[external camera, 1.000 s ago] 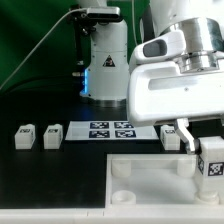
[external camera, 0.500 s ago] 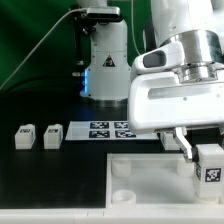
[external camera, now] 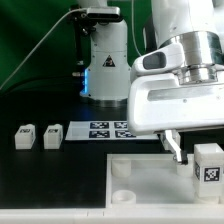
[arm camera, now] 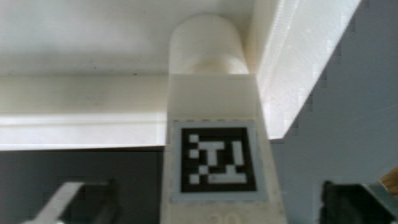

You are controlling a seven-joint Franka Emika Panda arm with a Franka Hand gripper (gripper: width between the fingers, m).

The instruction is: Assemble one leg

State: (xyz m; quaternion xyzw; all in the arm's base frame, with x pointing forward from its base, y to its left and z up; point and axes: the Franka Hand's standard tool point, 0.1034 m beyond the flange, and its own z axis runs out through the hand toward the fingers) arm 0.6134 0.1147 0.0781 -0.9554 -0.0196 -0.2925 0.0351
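At the tray's point(external camera: 150, 185) near corner on the exterior view's right, we see the leg point(external camera: 208, 165) standing upright, its marker tag facing the camera. The arm point(external camera: 175, 95) reaches down over it from above, its broad white hand held level and low. We find the gripper point(arm camera: 217, 192) open and holding nothing: in the wrist view its fingers point(arm camera: 71, 203) flank the leg with a gap on each side. Two spare legs point(external camera: 24, 137) sit toward the table's point(external camera: 60, 180) edge on the exterior view's left, just beside the marker board point(external camera: 110, 129).

White leg point(external camera: 207, 153), black-and-white tag point(external camera: 212, 172)
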